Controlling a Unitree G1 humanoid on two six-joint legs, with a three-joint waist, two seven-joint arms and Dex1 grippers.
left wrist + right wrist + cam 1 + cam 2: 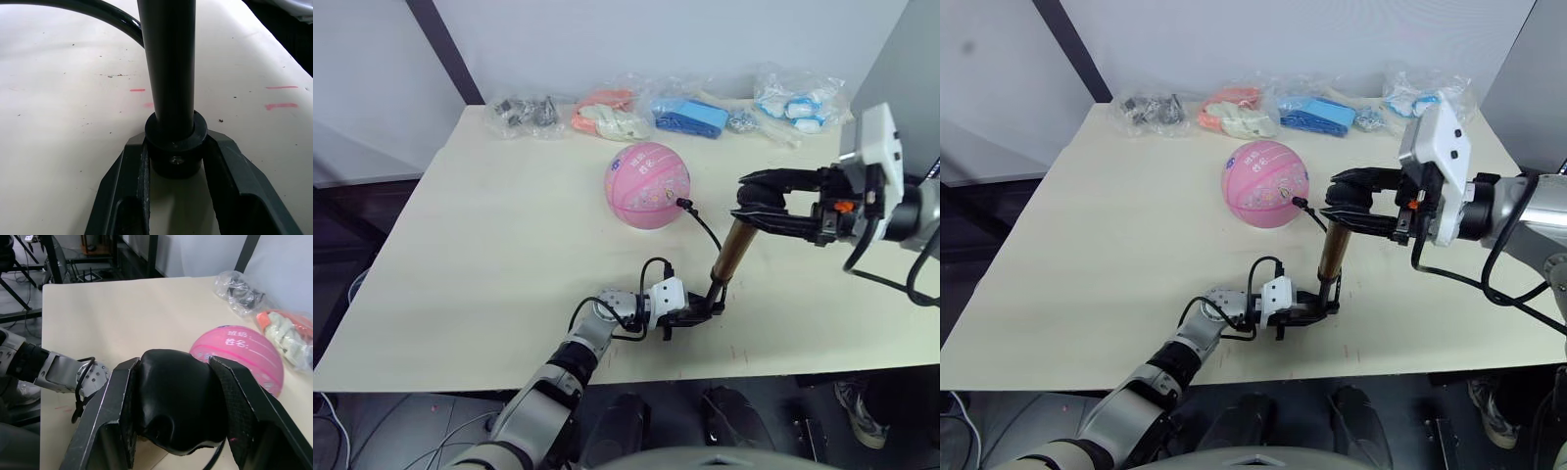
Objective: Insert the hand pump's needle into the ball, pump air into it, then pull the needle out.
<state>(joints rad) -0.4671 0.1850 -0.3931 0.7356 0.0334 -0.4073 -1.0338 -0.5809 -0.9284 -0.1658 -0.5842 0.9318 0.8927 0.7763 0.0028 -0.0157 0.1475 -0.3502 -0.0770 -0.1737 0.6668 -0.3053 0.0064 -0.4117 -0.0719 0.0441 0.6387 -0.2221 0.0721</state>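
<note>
You had the hand pump [731, 257] standing tilted on the table [489, 255], your left gripper [702, 310] clenched on its black base and your right gripper [756, 208] grasping the black handle on top. The hose [707, 231] ran to the ball [646, 185], which sat loose near the bagged items [690, 116], the needle [1299, 203] apparently at its skin. Your main risk was the ball: nothing held it, so a jerk on the hose could have rolled it and bent or freed the needle. A slanted stroke might also have twisted the base out of your left gripper.
</note>
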